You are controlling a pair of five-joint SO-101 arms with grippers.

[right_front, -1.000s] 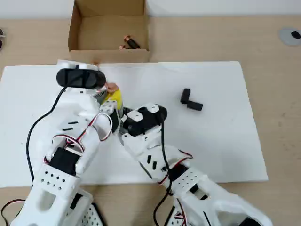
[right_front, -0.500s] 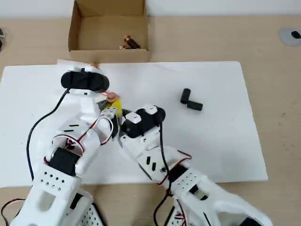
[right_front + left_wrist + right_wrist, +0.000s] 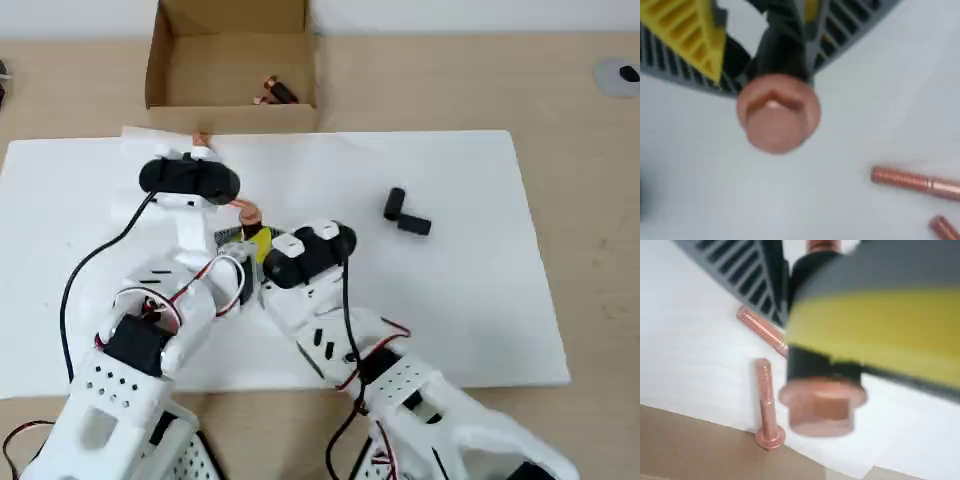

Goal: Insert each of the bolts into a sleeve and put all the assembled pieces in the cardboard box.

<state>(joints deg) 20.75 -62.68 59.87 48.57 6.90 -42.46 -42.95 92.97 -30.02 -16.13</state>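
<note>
High view: two white arms meet over a white sheet laid on a wooden tabletop. The left end effector is clamped on a black sleeve with a copper bolt pushed through it. In the left wrist view the flanged bolt head is turned toward the camera, and the sleeve is pinched between ribbed grey fingers. The right end effector is set just beside it. Whether it is clamped or apart cannot be told, since a yellow part lies across the sleeve in the right wrist view. The grip is partly hidden from above by the left arm's black wrist housing. Two loose bolts lie at the sheet's edge near the cardboard box, where assembled pieces rest by the near wall. Two spare sleeves lie touching, well apart from the arms. A grey disc sits at the tabletop's far corner. Compared with a second ago, the left wrist is shifted away from the box and toward the right arm, and the bolt head is carried with it.
</note>
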